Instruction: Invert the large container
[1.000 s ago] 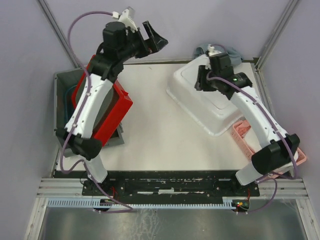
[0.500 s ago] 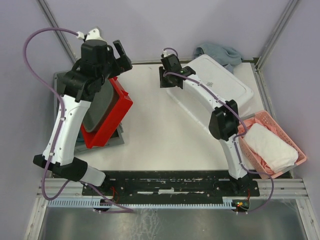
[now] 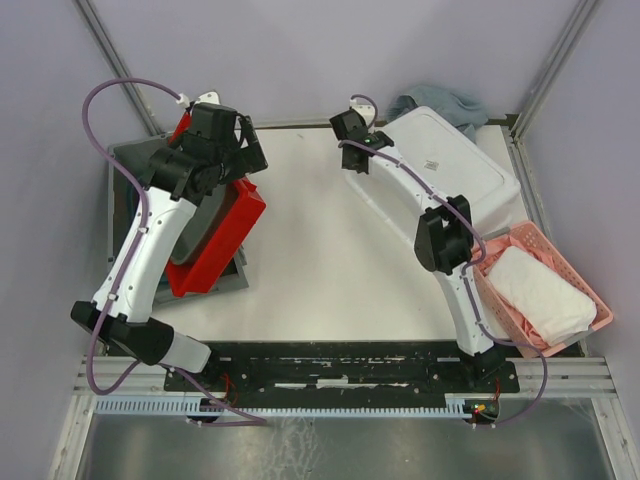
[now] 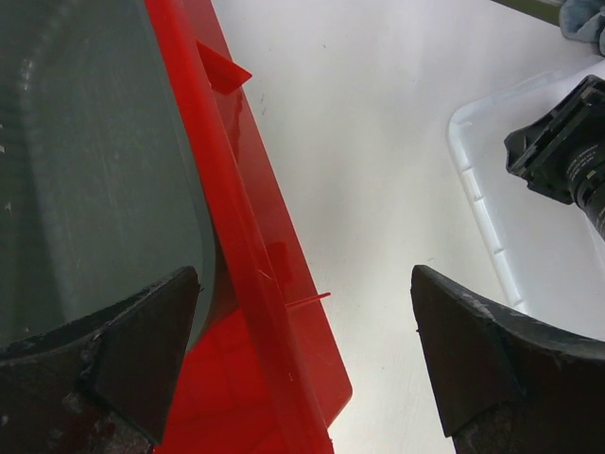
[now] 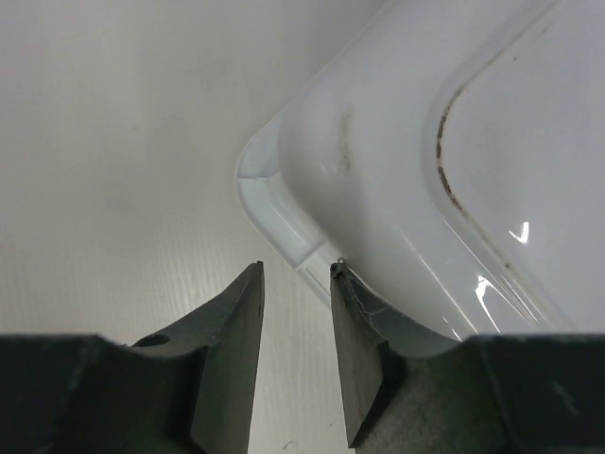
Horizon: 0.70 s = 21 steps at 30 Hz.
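Observation:
The large white container (image 3: 450,170) lies bottom-up at the back right of the table, its rim on the surface. It fills the upper right of the right wrist view (image 5: 425,142). My right gripper (image 3: 352,130) is at its left corner. The fingers stand slightly apart with nothing between them (image 5: 297,270), and the rim's corner lies just past the tips. My left gripper (image 3: 235,140) hangs wide open and empty (image 4: 304,274) over the edge of a tilted red bin (image 4: 255,246).
The red bin (image 3: 225,235) leans in a grey bin (image 3: 125,165) at the left, with a dark tub (image 4: 95,142) nested in it. A pink basket (image 3: 485,290) holding white cloth sits front right. A blue-grey cloth (image 3: 440,103) lies behind the container.
The right arm swung from over the container to its left corner, and the container now lies farther back, off the pink basket. The left gripper came down toward the red bin.

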Motion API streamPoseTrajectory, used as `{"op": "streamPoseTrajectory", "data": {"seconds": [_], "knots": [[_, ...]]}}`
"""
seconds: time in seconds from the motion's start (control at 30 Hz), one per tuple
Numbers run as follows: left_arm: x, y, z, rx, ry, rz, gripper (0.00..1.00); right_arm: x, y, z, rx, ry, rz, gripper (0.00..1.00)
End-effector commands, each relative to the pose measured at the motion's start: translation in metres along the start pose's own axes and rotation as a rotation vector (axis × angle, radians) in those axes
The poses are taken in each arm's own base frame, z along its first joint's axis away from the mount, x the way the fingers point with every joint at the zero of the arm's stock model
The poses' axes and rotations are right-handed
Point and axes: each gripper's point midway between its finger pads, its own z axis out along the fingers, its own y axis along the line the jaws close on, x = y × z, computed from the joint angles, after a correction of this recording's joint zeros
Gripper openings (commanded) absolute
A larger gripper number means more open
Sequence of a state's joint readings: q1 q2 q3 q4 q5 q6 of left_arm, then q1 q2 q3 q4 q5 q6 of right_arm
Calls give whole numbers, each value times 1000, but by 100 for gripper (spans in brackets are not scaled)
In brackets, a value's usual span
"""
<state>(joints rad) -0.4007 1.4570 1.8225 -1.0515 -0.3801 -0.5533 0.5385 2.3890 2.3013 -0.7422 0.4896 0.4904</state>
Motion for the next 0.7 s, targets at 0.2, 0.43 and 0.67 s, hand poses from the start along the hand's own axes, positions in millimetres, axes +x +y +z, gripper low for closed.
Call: {"op": "streamPoseTrajectory", "data": {"seconds": [0.2, 0.43, 0.67], "knots": [[-14, -18, 1, 86, -42, 25, 100, -58, -88, 2, 238, -129, 164, 50], [-22, -17, -1, 78, -65, 40, 100, -73, -89, -8, 191, -130, 192, 56], [-33, -9, -6, 33, -73, 68, 100, -79, -111, -18, 178, -128, 139, 66]]}}
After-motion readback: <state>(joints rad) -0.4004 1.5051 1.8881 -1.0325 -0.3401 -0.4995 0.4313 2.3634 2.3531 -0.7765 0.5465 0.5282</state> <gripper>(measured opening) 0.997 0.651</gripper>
